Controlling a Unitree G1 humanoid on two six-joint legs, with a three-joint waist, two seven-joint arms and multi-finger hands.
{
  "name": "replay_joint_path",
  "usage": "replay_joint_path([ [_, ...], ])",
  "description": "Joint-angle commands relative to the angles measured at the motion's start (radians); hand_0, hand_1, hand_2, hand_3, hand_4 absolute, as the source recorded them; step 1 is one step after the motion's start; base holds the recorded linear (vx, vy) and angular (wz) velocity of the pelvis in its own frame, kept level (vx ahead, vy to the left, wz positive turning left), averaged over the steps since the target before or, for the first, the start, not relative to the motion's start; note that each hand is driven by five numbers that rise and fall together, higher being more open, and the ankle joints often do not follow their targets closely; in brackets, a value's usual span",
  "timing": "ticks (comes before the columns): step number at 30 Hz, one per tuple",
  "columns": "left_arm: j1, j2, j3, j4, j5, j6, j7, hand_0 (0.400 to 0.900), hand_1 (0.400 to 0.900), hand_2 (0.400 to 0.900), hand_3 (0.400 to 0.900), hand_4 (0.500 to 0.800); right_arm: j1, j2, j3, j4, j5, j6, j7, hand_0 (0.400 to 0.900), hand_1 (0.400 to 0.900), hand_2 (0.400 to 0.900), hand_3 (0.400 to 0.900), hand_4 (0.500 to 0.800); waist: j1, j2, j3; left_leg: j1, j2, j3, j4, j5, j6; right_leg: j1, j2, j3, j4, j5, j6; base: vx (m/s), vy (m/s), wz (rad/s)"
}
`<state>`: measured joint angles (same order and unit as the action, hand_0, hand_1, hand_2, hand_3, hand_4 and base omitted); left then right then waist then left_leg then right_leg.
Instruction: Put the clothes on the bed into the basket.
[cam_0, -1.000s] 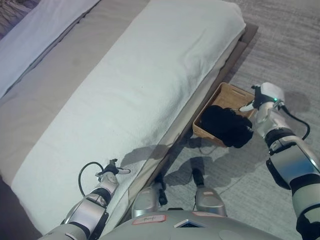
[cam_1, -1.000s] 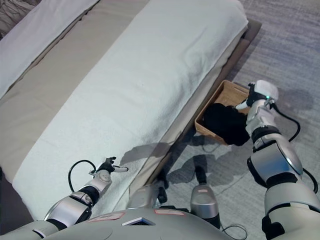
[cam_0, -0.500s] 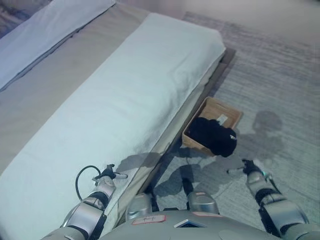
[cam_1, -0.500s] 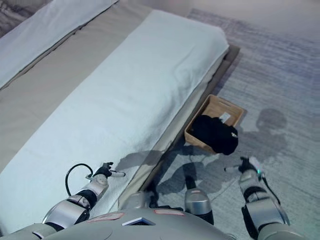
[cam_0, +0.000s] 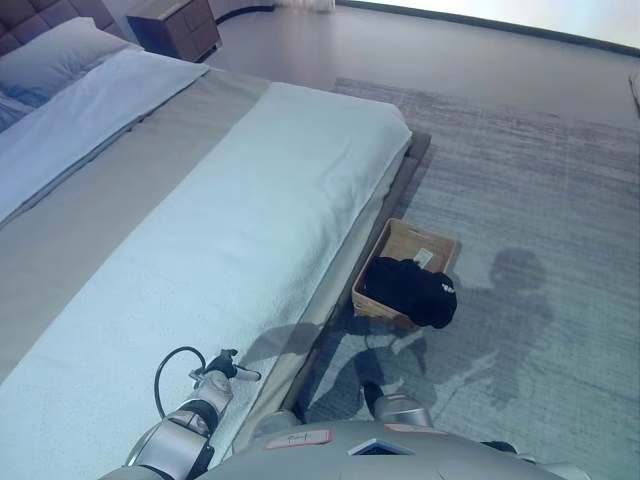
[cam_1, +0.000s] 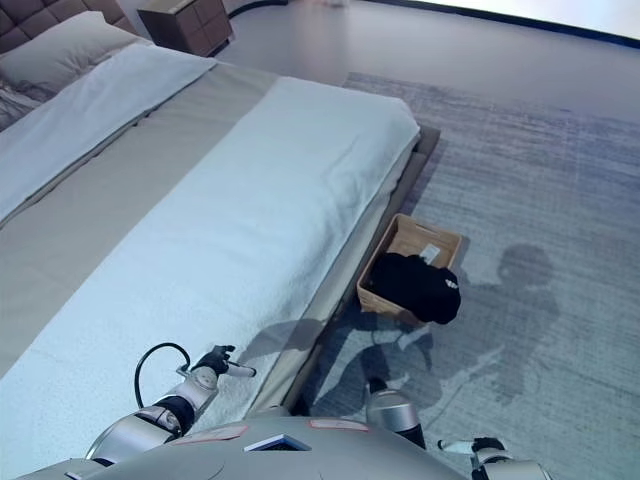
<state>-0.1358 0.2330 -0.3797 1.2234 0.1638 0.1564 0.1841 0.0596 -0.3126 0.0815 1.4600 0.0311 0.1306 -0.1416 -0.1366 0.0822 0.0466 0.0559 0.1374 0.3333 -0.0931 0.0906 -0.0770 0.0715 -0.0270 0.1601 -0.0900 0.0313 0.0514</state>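
Beside bed (cam_0: 250, 190), basket (cam_0: 437, 243), black clothes (cam_0: 410, 288) apparently overhanging

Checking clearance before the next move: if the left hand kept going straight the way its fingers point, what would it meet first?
The left hand points rightward over the white blanket, toward the bed's edge. Nothing else shows in that line; beyond it lies the grey carpet, though depth is unclear.

Right robot hand (cam_1: 480, 447) cut by the bottom edge, fingers too small to tell, basket (cam_0: 430, 244) floor mostly hidden under black clothes (cam_0: 410, 289), nightstand (cam_0: 178, 24) cropped at the top edge
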Motion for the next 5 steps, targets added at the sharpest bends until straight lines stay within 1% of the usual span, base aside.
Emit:
replay_joint_path([
  [1,-0.071,0.020,0.001,0.085,0.066,-0.005,0.003,0.900,0.900,0.900,0.900,0.800,-0.060,-0.019,0.003,0.069,-0.020,0.012,-0.002,0.900,0.900,0.900,0.900,0.800,-0.017,-0.023,-0.025,0.042,-0.005,-0.060,0.006,-0.063,0.001,-0.010,-0.021,-0.061,0.003,-0.038,0.037,-0.05,0.017,-0.04],
  [5,-0.069,0.016,0.003,0.091,0.063,-0.007,0.002,0.900,0.900,0.900,0.900,0.800,-0.076,-0.019,0.025,0.049,-0.033,0.006,-0.001,0.900,0.900,0.900,0.900,0.800,-0.015,-0.027,-0.028,0.042,-0.008,-0.060,0.006,-0.064,0.004,-0.013,-0.023,-0.060,0.003,-0.034,0.038,-0.03,0.008,-0.04],
])
